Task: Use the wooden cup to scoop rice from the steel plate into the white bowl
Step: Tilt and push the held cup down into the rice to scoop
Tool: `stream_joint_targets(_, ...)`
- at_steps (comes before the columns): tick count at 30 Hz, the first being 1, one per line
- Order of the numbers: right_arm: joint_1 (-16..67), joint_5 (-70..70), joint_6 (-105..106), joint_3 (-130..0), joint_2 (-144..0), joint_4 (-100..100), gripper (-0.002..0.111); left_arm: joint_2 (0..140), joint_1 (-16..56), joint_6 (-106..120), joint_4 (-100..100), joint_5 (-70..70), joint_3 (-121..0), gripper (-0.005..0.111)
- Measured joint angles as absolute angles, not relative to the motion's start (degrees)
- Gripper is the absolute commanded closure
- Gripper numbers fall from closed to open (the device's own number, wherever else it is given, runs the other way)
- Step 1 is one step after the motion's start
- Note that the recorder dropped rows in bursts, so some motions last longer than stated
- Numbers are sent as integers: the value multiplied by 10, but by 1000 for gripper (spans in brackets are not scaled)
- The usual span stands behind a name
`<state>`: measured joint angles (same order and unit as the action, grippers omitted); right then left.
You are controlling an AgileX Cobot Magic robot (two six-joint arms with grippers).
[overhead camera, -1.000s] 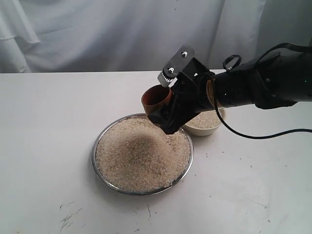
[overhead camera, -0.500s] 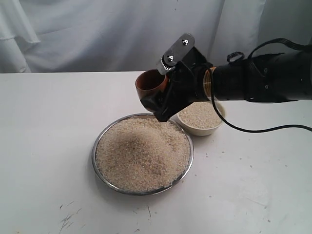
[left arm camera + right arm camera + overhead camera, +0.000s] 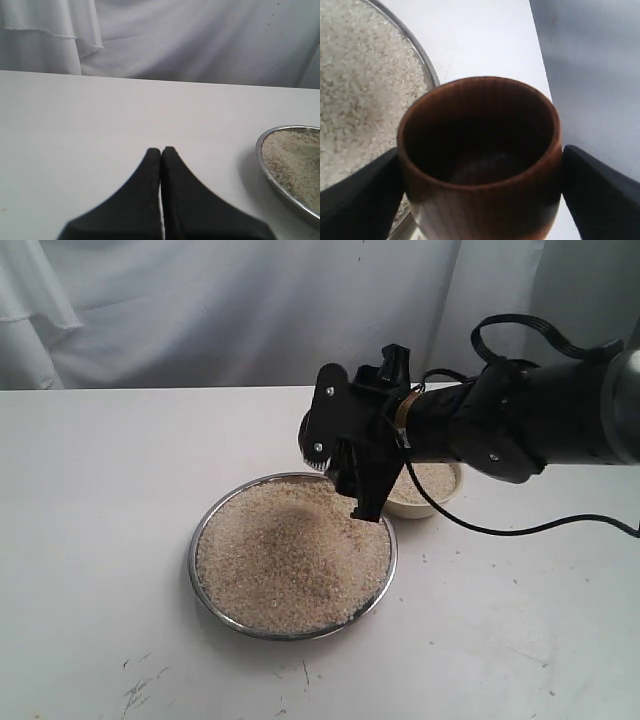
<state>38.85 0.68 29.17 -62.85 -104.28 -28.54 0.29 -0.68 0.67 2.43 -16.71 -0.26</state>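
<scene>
Plate [image 3: 193, 558] sits mid-table [image 3: 90, 490], heaped with rice [image 3: 285, 565], so you've plenty to dig into. The bowl [image 3: 432, 508] stands just beside its far right rim, partly hidden behind your right arm and holding some rice, so it looks a short carry. The cup [image 3: 480, 150] looks empty, pinched by its sides in your right gripper [image 3: 480, 200] over the plate's rim, seemingly ready to dip. Nothing blocks the heap. Left gripper [image 3: 161, 165], jaws pressed together on nothing, hangs off to the plate's left.
</scene>
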Motion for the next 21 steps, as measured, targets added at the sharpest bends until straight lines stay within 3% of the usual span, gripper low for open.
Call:
stream_joint_targets(13,429,12,395,-629,-1072,-528,108,3,-7,7,24,-167,-3,107)
stream_joint_targets(21,433,13,503,-653,-1137,-546,108,3,-7,7,24,-167,-3,107)
